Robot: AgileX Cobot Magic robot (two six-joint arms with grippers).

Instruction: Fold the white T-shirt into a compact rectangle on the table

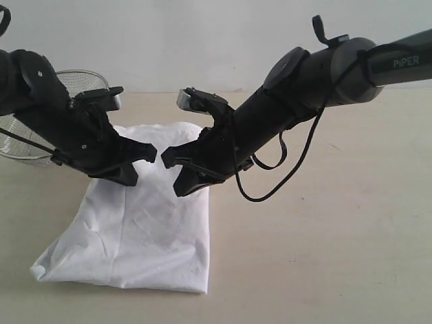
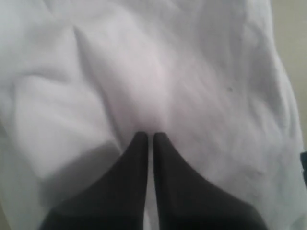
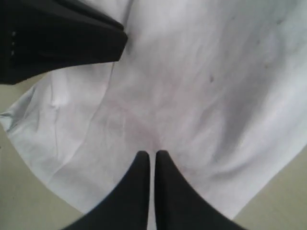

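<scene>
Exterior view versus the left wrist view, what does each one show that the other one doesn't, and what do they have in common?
Only the exterior view shows the wire-mesh bowl at the far left, the right arm, the table and the whole outline of the white T-shirt. Only the left wrist view shows the left claw from close up, jaws shut together, and a small dark speck on the wrinkled cloth. Both show the shirt with the left claw over it.
</scene>
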